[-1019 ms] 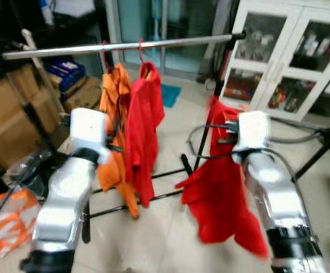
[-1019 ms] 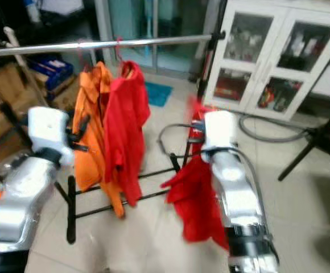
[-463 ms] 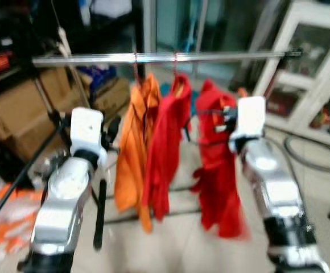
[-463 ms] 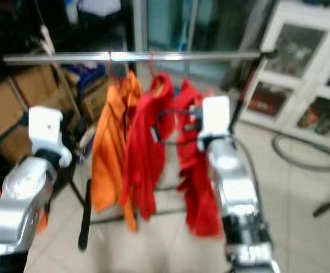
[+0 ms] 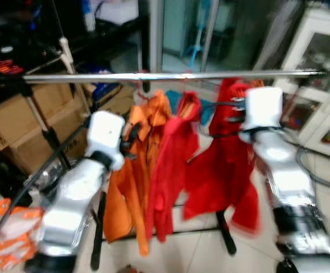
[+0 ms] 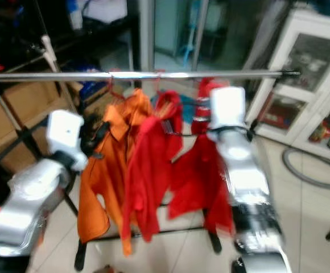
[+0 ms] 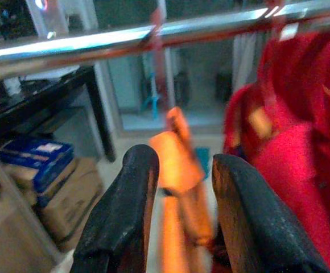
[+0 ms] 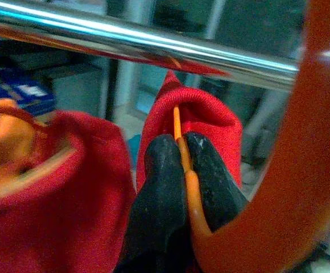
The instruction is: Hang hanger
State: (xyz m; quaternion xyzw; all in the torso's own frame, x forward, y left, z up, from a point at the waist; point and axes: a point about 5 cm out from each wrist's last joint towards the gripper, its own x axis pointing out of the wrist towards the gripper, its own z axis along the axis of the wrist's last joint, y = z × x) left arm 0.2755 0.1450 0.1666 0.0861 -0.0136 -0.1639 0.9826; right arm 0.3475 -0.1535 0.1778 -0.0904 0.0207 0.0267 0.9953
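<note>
**Hanger raised to the rail**

The red garment (image 5: 225, 170) has been lifted from low at the right to just beside the rail (image 5: 170, 75). Its orange hanger (image 8: 185, 165) is pinched in the right gripper (image 8: 179, 170), hook under the bar, not yet seated. The left gripper (image 7: 179, 187) is held open, empty, near the orange shirt (image 5: 133, 187).

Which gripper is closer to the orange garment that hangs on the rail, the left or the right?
Left. The left gripper points at the orange garment close before its open fingers. The right gripper is farther along the rail, shut on the hanger of the red garment.
</note>
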